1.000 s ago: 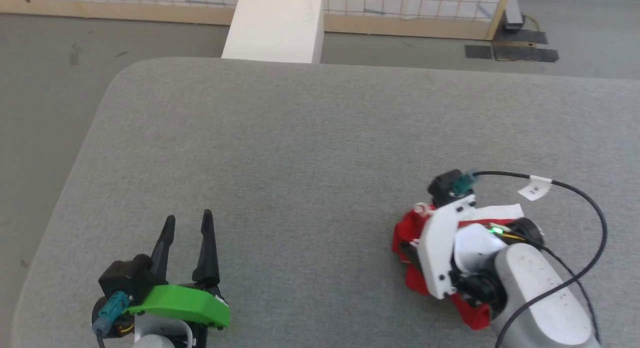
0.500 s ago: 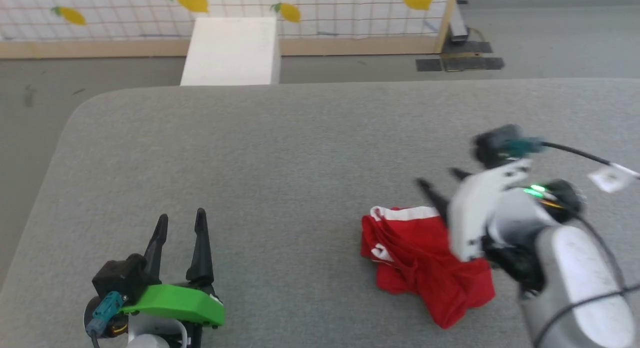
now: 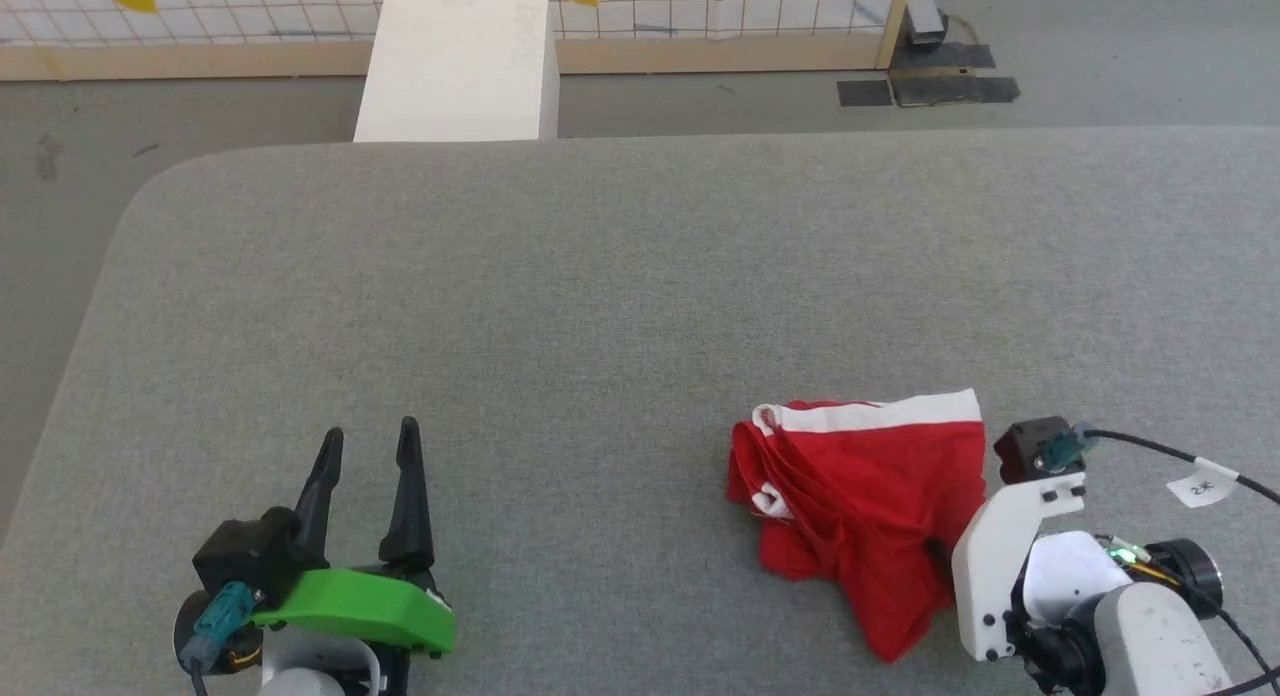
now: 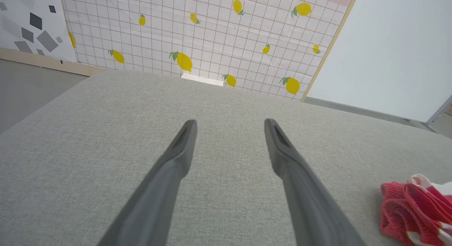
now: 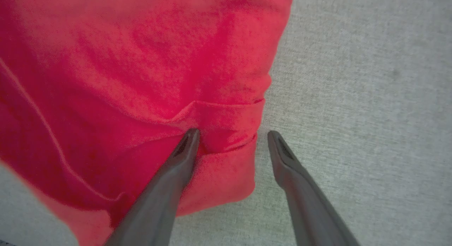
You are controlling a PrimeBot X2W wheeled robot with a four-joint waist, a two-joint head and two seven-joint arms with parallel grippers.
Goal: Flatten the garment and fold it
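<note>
since half a second ago my right arm (image 3: 1010, 566) has dropped from the upper right side of the garment (image 3: 870, 496) to the lower right corner of the head view, and now sits at the garment's right edge. the view itself shifted a bit too. the white band along the garment's top edge shows longer than before. left jaws same spot, lower left.

garment lies crumpled on the grey bench (image 3: 600, 296), lower right of centre in the head view, and in the lower right corner of the left wrist view (image 4: 413, 210).

right jaws are apart, gripping nothing. in the right wrist view one of the fingers (image 5: 176, 168) has its tip at a fold of the red fabric (image 5: 123, 80); the other is over bare bench just beside the cloth's edge.

left jaws are apart too, fingers (image 3: 405, 496) over bare bench, well apart from the garment.

white box (image 3: 455, 66) stands past the bench's far edge, upper left of the frame.
</note>
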